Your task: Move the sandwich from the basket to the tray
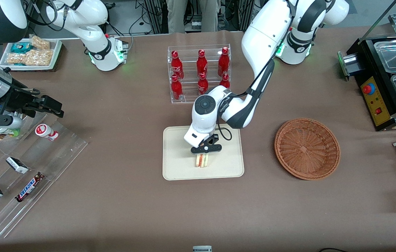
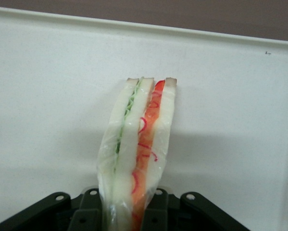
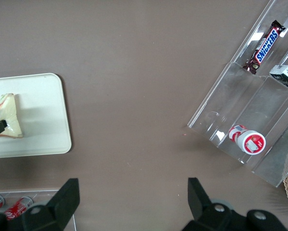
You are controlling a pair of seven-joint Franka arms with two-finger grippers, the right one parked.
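The sandwich (image 1: 202, 161) is a clear-wrapped white-bread wedge with an orange-red stripe and a thin green one. It stands on edge on the cream tray (image 1: 177, 157), nearer the front camera than the tray's middle. My left gripper (image 1: 203, 153) is directly above it, with the jaws shut against both bread faces. The wrist view shows the sandwich (image 2: 136, 139) pinched between the black fingers (image 2: 83, 214) over the tray (image 2: 47, 96). The wicker basket (image 1: 306, 148) lies empty beside the tray, toward the working arm's end. The right wrist view also shows the sandwich (image 3: 6, 115) on the tray (image 3: 43, 120).
A clear rack of red bottles (image 1: 199, 71) stands farther from the front camera than the tray. Clear display racks with a Snickers bar (image 1: 29, 187) and a small cup (image 1: 46, 132) lie toward the parked arm's end. A black machine (image 1: 383, 84) stands toward the working arm's end.
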